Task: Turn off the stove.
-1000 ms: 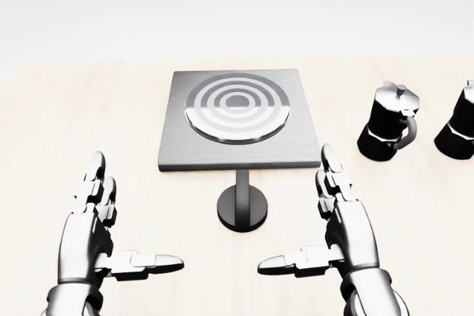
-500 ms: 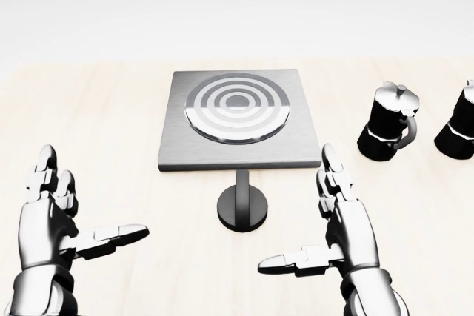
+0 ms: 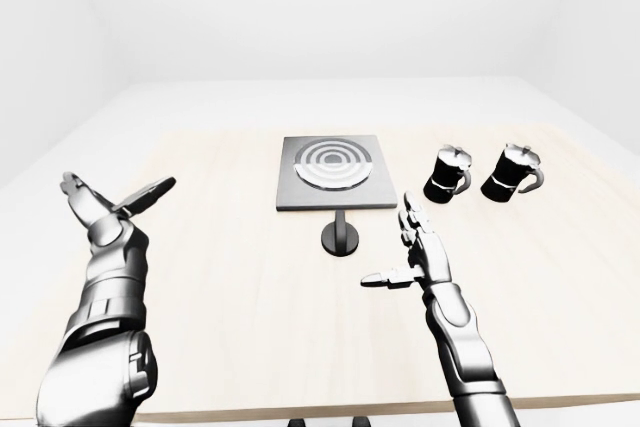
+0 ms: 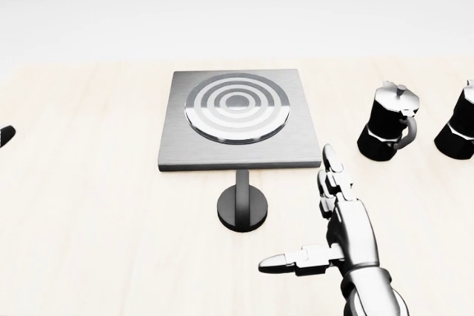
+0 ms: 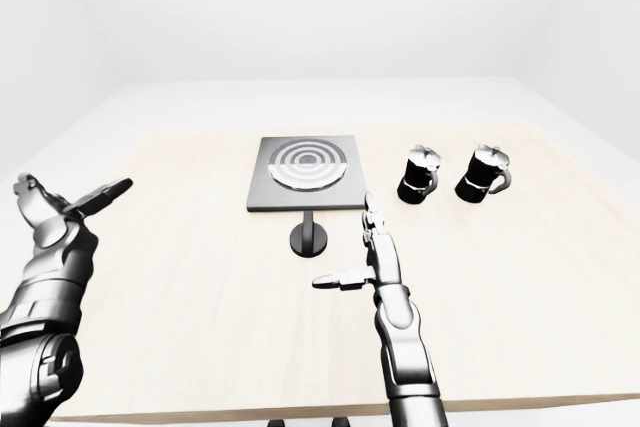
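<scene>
While both hands hang open over the pale table (image 4: 89, 205), the stove (image 4: 238, 118) sits at the centre of the head view, a square grey plate with ringed burner. Just below it stands its knob (image 4: 243, 209), a round dark disc joined to the plate by a short stem running straight down the frame. The right hand (image 4: 343, 227) hovers at lower right of the knob, near but apart from it, fingers straight and together, thumb stuck out toward the left. The knob lies up and to the left of those fingertips. The left hand (image 3: 105, 207) is raised far off at the left edge of the left-eye view, fingers spread, holding nothing. The right hand is clearly nearer. Two black pots (image 3: 447, 174) stand right of the stove.
</scene>
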{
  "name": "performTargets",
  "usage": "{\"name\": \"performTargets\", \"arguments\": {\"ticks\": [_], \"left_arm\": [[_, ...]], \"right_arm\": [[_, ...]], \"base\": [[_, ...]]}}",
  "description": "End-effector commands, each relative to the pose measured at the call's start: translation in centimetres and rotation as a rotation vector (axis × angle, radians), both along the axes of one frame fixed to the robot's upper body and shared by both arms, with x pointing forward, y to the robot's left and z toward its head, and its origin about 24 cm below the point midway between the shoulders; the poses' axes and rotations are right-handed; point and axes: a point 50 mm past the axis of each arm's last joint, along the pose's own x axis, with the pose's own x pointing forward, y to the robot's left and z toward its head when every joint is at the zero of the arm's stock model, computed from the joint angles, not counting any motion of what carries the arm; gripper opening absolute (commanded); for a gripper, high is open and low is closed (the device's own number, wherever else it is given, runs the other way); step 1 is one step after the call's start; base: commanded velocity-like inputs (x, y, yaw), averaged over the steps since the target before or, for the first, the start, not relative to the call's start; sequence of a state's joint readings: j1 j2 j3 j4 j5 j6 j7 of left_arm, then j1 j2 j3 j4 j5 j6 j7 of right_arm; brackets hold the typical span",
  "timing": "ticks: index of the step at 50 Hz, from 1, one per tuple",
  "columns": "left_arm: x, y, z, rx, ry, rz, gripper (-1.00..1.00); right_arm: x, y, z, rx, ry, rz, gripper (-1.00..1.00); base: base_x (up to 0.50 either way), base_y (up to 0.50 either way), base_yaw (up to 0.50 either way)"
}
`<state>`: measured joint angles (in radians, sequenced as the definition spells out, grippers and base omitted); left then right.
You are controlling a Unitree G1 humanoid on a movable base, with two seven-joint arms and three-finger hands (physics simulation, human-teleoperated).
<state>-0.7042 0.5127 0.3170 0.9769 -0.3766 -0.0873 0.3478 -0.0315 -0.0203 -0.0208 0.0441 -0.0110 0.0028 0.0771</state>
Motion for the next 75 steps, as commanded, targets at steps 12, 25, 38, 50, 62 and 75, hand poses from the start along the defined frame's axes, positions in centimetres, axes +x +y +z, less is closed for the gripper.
{"name": "performTargets", "arguments": {"ticks": [12,25,38,50,62,75], "left_arm": [[-2.1,6.9,6.0,-0.098,-0.083,0.328,1.0],[1.1,0.1,7.7,-0.046,-0.227,-0.187,1.0],[1.0,0.2,7.9,-0.031,-0.241,-0.184,1.0],[1.0,0.2,8.0,-0.026,-0.244,-0.183,1.0],[1.0,0.2,8.0,-0.025,-0.245,-0.183,1.0],[1.2,0.2,7.8,-0.017,-0.222,-0.173,1.0]], "right_arm": [[-0.1,-0.1,0.1,0.012,-0.01,-0.004,1.0],[0.0,-0.7,-0.1,0.074,0.026,-0.062,1.0],[0.0,-0.7,-0.1,0.074,0.026,-0.063,1.0],[0.0,-0.7,-0.1,0.074,0.026,-0.063,1.0],[0.0,-0.7,-0.1,0.074,0.026,-0.063,1.0],[0.0,-0.6,0.0,0.068,0.022,-0.062,1.0]], "base": [[0.0,0.0,0.0],[0.0,0.0,0.0],[0.0,0.0,0.0],[0.0,0.0,0.0],[0.0,0.0,0.0],[0.0,0.0,0.0]]}}
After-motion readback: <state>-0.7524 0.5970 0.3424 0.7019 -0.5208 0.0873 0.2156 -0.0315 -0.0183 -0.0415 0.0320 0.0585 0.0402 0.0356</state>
